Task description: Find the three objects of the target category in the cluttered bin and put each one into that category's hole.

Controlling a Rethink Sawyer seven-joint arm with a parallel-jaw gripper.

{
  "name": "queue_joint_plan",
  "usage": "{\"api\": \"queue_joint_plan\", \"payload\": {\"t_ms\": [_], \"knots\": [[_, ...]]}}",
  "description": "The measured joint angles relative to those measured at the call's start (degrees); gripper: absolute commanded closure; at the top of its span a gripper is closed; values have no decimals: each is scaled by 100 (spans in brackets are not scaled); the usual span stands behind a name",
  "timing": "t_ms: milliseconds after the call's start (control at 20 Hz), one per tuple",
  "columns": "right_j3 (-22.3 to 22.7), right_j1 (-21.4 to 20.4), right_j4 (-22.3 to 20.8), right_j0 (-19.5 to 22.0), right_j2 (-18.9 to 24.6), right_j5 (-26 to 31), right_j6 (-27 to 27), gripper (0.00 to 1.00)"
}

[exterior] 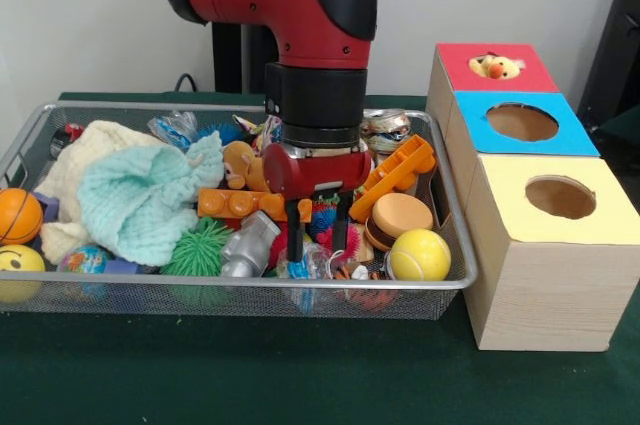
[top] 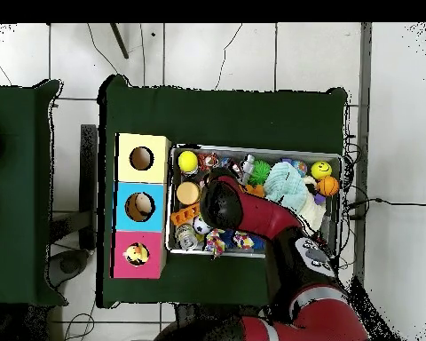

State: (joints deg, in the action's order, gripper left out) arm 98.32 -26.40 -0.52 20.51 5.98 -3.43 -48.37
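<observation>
Down among clutter near bin's [exterior: 452, 283] front rim, claw [exterior: 318, 235] hangs spread, gripping nothing; orange brick [exterior: 250, 205] just beside, silver toy [exterior: 250, 245] close by, yellow ball [exterior: 419, 255] apart.

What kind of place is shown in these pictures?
Most likely a robotics lab set up for a sorting test. A wire bin crammed with toys sits on a green-covered table, beside a wooden box with three coloured holes. The overhead view shows a tiled floor with cables.
</observation>
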Motion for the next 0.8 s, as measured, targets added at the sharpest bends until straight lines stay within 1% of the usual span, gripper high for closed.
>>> {"api": "queue_joint_plan", "payload": {"t_ms": [150,250,450,800], "knots": [[0,65,-52,110,100,-73,0,0],[-1,211,-158,272,241,-218,0,0],[-2,382,-300,442,427,-352,0,0],[-3,496,-420,629,726,-433,0,0]]}}
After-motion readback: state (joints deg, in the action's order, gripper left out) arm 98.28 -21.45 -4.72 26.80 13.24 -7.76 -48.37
